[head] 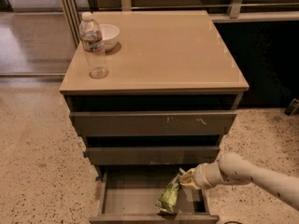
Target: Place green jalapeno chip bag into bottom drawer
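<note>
Gripper (186,178) hangs low inside the pulled-out bottom drawer (108,200), meeting the upper end of the green jalapeno chip bag (169,198); it is still clamped on the foil. Above and behind the gripper rises the tan-topped cabinet (159,55), its two upper drawers pushed further in than the lowest one, which spreads out below and to the left of the gripper as an open tray. The bag slants down and to the left from the gripper, its lower end hanging over the drawer floor near the front wall, so the placing looks nearly done: the bag is within the drawer's walls, and what seems left is the last lowering, a clear release and the withdrawal of the arm. The arm (254,174) comes in from the right, wrist tipped steeply down toward the drawer. Far up and to the left of the gripper, a water bottle (92,45) and a white bowl (109,34) stand on the cabinet top.
</note>
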{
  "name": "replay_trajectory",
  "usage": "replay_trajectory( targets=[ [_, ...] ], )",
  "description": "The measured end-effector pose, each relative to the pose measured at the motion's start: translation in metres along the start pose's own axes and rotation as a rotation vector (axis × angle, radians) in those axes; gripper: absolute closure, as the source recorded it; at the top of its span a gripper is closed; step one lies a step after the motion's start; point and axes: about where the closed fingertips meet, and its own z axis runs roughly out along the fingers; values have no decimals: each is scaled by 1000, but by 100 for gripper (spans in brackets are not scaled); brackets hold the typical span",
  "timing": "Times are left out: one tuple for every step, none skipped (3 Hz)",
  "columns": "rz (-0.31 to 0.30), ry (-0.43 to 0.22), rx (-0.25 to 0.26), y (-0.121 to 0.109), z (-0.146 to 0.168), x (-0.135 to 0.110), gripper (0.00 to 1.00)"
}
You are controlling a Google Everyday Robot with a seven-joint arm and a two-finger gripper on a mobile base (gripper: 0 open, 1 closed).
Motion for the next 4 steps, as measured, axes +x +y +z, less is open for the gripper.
replay_trajectory(
  targets=[
    [-16,-44,34,-8,31,11,100],
    [-33,-99,50,-22,72,18,100],
    [-43,-126,45,-34,99,18,100],
    [-52,-112,15,-43,134,25,100]
  ],
)
